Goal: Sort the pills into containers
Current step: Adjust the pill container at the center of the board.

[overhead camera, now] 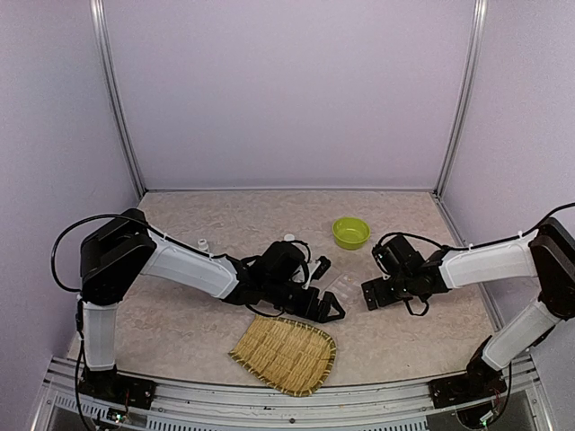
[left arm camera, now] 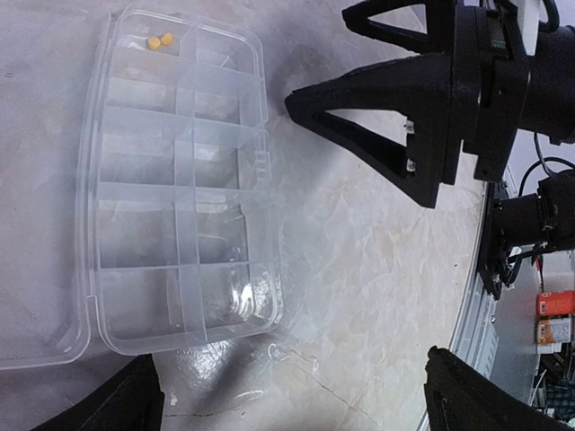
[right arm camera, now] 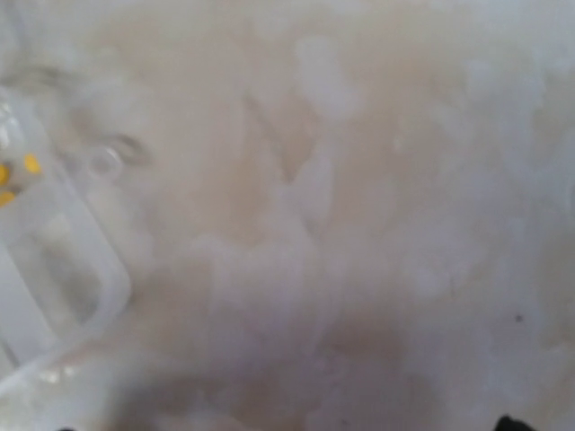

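1. Room, L to R: lavender walls [overhead camera: 54, 135] on both sides and at the back, with metal posts [overhead camera: 117, 99] in the back corners. The table [overhead camera: 180, 305] is a beige, marbled stone-look surface.
2. My left gripper [left arm camera: 287, 355] is out at table centre. Its jaws are spread wide w/ nothing between them.
3. A woven bamboo tray [overhead camera: 285, 353] lies flat at the front edge, just near of that gripper.
4. The organiser box [left arm camera: 184, 206] is clear plastic w/ its lid open. It lies flat on the table between the two grippers.
5. In the L wrist view the box sits ahead of the fingers, off toward the L finger's side. Its near end is close to that finger, and I can't tell if they touch.
6. Two yellow pills [left arm camera: 160, 41] are in an end compartment — the end farthest from the left gripper.
7. A lime-green bowl [overhead camera: 350, 233] stands upright behind the box, toward the R and apart from it.
8. The right gripper [left arm camera: 317, 57] also has its jaws wide and holds nothing. Its tips aim at the box's long side, near it but apart.
9. The R wrist view is blurred — I can only make out a box corner w/ yellow specks at its L edge.
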